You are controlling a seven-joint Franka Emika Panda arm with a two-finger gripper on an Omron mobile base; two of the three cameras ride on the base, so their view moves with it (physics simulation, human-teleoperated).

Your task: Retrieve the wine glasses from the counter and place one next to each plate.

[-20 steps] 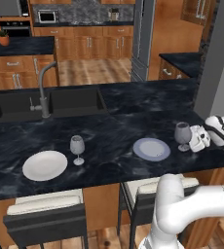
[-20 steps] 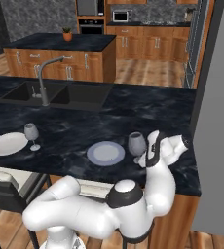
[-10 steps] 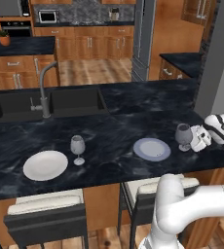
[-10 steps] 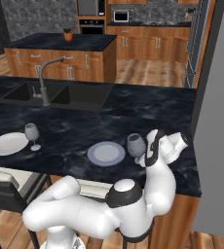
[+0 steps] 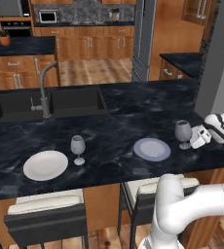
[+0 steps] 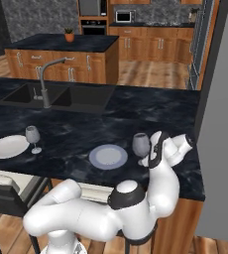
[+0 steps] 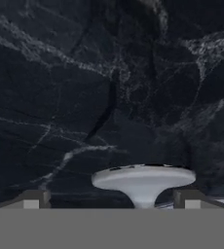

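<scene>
The left glass now stands beside a plate, so the step in hand looks like carrying the right glass to its place. Keep your fingers closed on the right glass (image 5: 183,132) and move it along with the gripper. Do not let go until the glass stands on the counter.

The jaws are closed on the right glass, holding it. The right glass is held upright slightly off the counter (image 5: 114,124), just right of the grey plate (image 5: 152,149), its bowl between the two tips and very close to the hand. The left glass (image 5: 77,146) stands just right of the white plate (image 5: 46,165), well apart from the gripper.
</scene>
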